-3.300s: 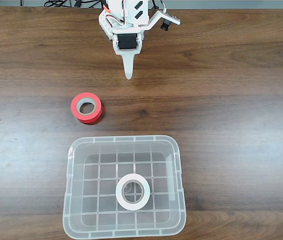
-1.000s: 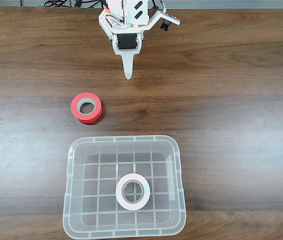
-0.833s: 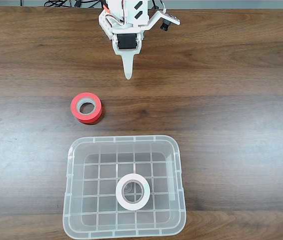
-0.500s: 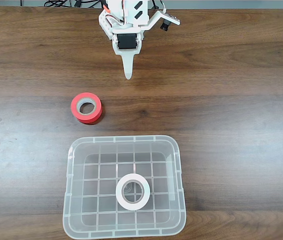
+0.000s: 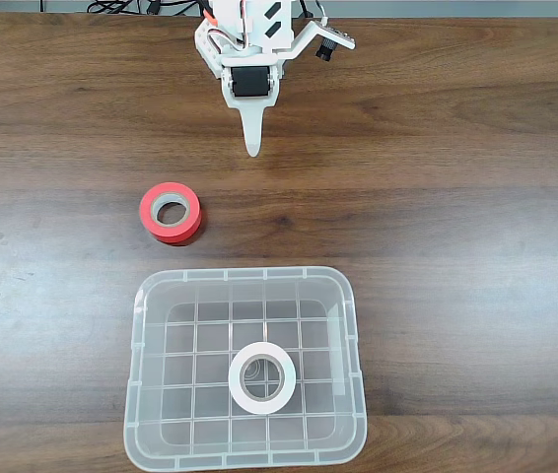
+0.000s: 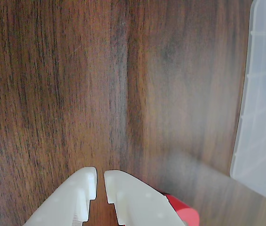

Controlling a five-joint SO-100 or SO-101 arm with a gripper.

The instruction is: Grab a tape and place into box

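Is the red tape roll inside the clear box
No, the red tape roll sits on the wooden table outside the box.

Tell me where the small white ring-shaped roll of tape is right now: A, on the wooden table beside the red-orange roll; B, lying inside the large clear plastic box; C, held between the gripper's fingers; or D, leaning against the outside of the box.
B: in the fixed view the small white ring-shaped roll of tape lies flat on the grid-patterned bottom of the large clear plastic box, apart from the gripper near the table's far edge.
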